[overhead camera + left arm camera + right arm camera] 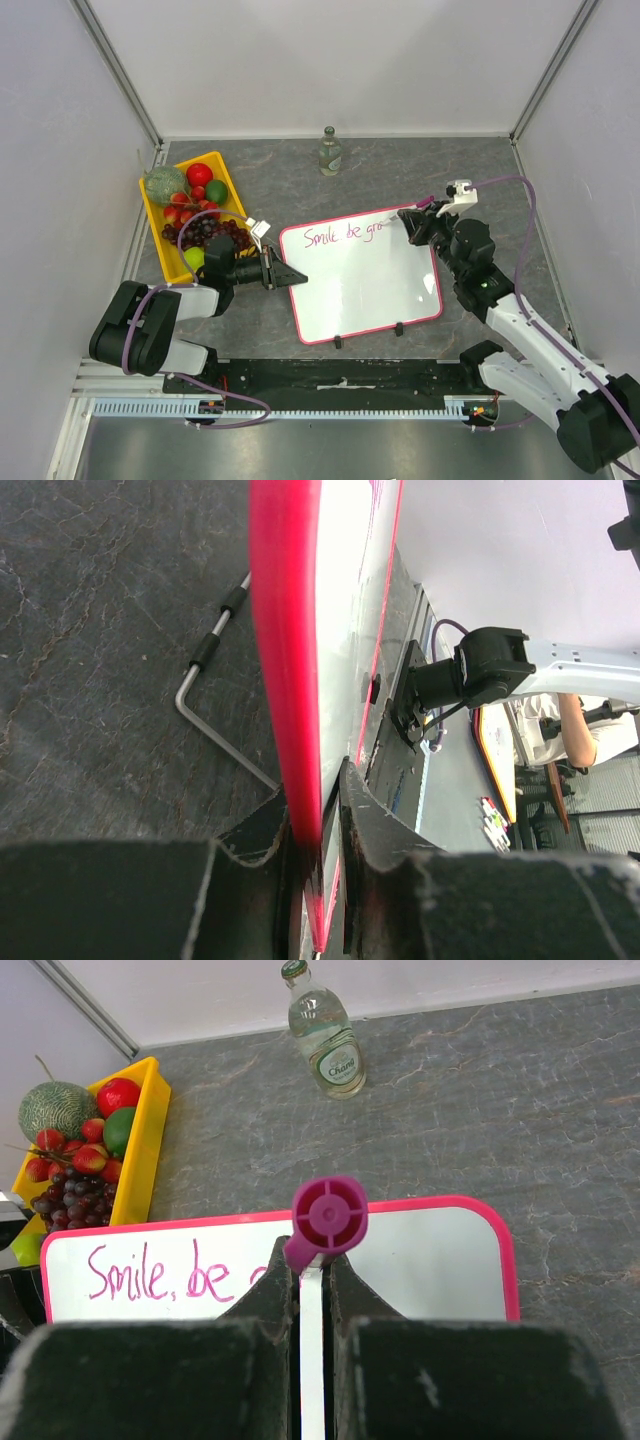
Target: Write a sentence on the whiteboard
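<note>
While left gripper clamps one whiteboard, right gripper pinches one marker.

The whiteboard is a large white rectangle with rounded corners and a thin pink-red rim. It lies just toward 6 o'clock from the middle of the desk, turned slightly anticlockwise. Two small black clips sit on its 6 o'clock edge. Its 9 o'clock edge is pinched between the left fingers.

The sentence is thin pink-magenta cursive in one line of small letters. It starts near the 10 o'clock corner and runs just inside the 12 o'clock edge, climbing toward 2 o'clock. "Smile, be gro" is legible; anything beyond that is covered.
</note>
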